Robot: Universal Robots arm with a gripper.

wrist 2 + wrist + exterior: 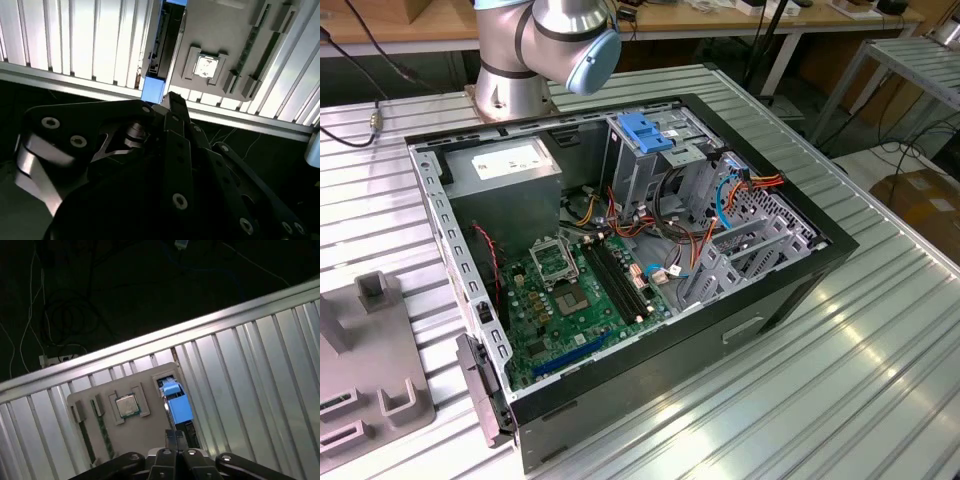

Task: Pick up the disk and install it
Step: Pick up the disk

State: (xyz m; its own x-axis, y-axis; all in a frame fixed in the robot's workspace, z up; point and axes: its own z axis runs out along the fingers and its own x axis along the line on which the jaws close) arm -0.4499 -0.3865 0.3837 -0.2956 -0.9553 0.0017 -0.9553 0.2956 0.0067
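The disk (176, 404) stands on its edge in a slot at the rim of a grey holder plate (150, 432). It has a dark body and a bright blue end tab. In the second wrist view the disk (161, 47) runs along the plate's edge, with its blue tab close to my fingertips. My gripper (174, 437) hovers above the disk's near end with its two thin fingers pressed together and nothing between them. In the second wrist view my gripper (175, 102) shows as black linkage. The open computer case (620, 250) lies on the table in the exterior view.
The holder plate also carries a processor chip (127, 406) and memory sticks (260, 50). The ribbed metal table (240, 375) ends just beyond the plate, with dark floor and cables past it. In the case, a blue latch piece (645, 130) tops the drive cage beside a grey power supply (505, 170).
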